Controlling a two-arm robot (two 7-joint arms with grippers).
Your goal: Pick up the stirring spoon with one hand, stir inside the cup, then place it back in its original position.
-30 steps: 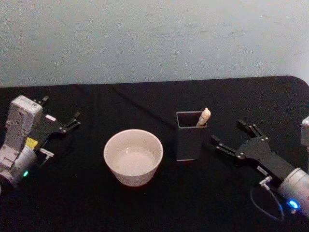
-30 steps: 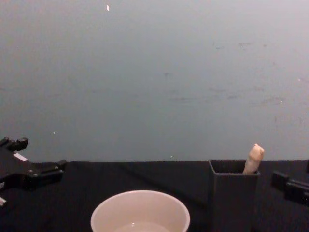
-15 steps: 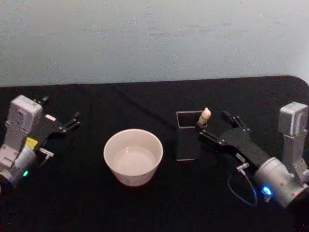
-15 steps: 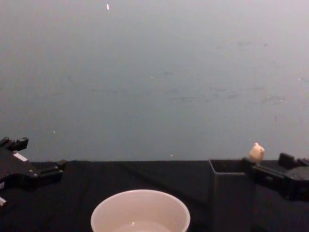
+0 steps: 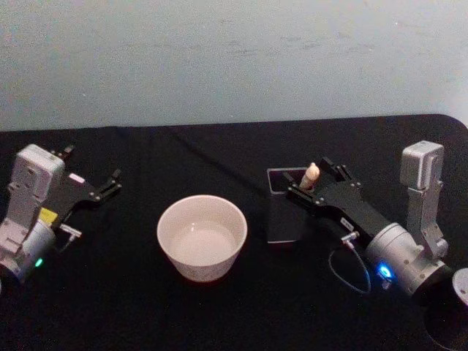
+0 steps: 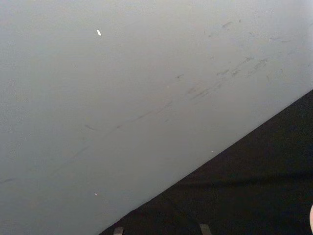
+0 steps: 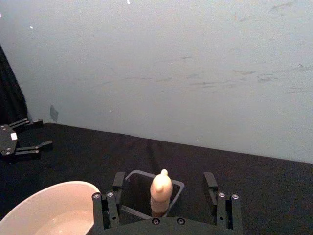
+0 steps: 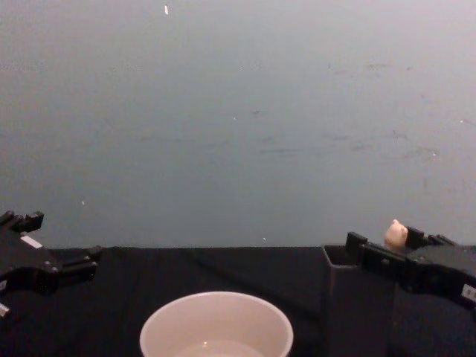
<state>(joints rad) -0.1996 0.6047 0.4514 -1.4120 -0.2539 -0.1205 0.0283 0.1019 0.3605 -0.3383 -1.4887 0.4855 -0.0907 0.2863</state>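
Spoon: We see the stirring spoon (image 7: 161, 191) standing handle-up in the dark grey square holder (image 5: 284, 223), its cream knob poking above the rim.
Cup: The cup (image 5: 202, 235) sits on the black table (image 5: 219, 314) near the holder's left side, apart from it.
Right gripper: The right gripper (image 5: 310, 177) hangs level with the knob, fingers spread wide on either side of it, clasping nothing.
Left gripper: The left gripper (image 5: 91, 164) sits parked at the table's left, fingers apart and empty, well apart from the cup.
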